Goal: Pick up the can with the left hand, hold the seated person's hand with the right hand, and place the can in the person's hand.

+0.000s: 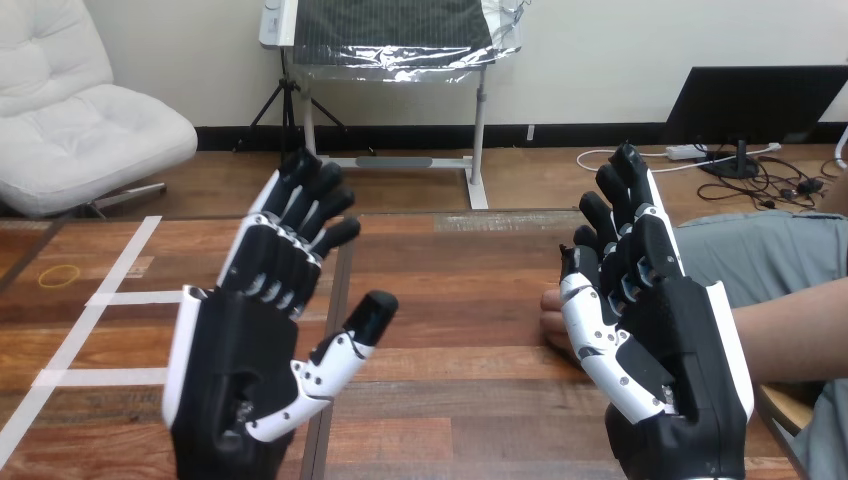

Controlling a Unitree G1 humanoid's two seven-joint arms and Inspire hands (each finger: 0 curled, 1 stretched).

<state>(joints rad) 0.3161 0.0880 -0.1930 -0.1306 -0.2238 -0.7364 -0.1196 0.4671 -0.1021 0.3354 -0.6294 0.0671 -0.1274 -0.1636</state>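
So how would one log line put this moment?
left hand: open, raised, holds nothing | right hand: open, raised, holds nothing | person's hand: behind right hand, contact unclear

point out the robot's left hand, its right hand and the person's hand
left hand [235,350]: head view, on the black palm.
right hand [668,335]: head view, on the black palm.
person's hand [551,312]: head view, on the part showing just left of the right hand.

The person's hand [553,318] lies on the wooden table [450,300], its forearm [790,338] reaching in over the right edge. Only its rounded end shows, just beside the robot's right hand [655,350], which hides the rest.
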